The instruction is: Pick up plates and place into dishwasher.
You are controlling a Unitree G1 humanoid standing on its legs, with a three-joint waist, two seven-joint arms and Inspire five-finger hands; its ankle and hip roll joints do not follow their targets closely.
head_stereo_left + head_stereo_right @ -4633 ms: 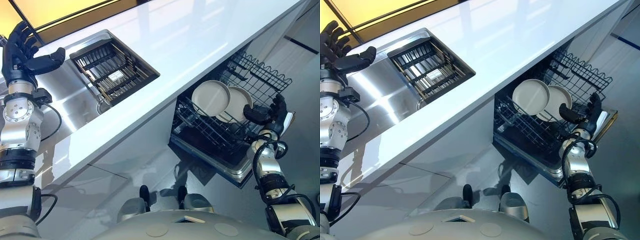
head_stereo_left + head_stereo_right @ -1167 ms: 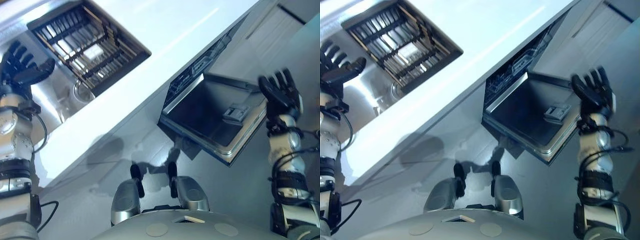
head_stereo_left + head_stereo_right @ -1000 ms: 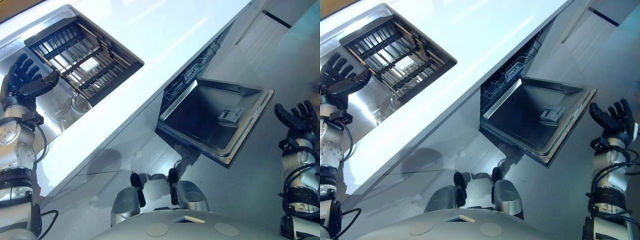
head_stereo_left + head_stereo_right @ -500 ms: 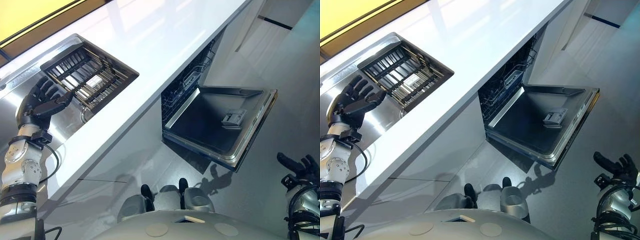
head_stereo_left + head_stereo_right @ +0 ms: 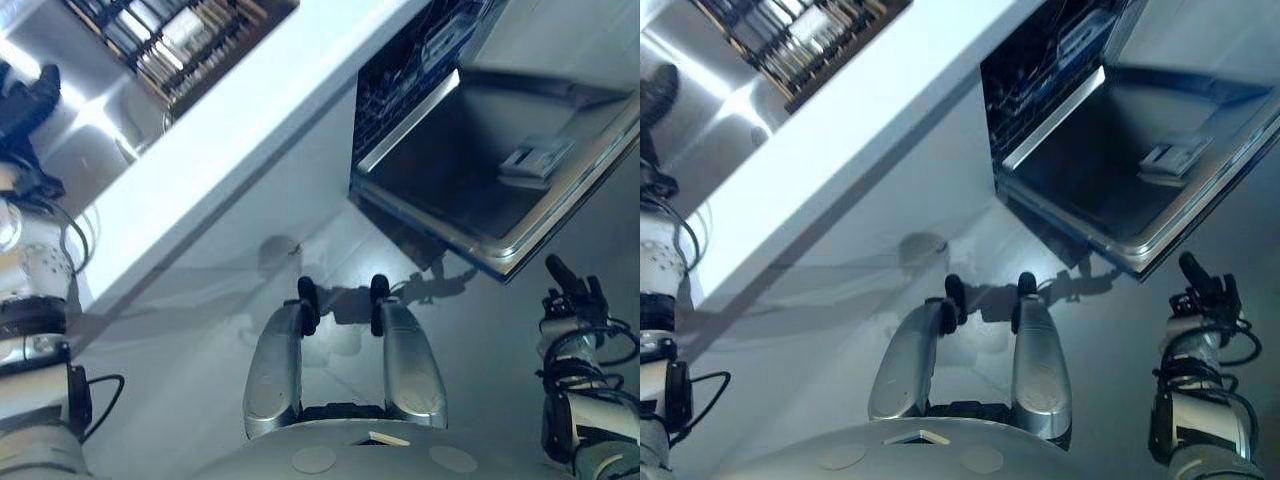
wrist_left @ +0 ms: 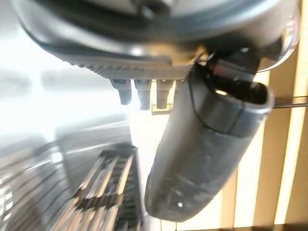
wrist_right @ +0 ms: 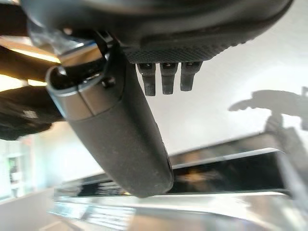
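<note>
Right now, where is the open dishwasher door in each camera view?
Left eye view: dishwasher door, upper right, open.
Right eye view: the door, upper right too.
Right wrist view: probably the shiny-edged dark panel past the right hand.
Left wrist view: faces the sink rack instead.
Shared landmark: detergent dispenser on the door.

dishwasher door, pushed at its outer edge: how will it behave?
The dishwasher door looks like a rigid, metal-lined panel hinged at its inner edge, so it should probably swing as one piece rather than flex. Its smooth, shiny face may be slippery for the right robot hand, which is open near the outer corner. It is likely heavyish.
</note>
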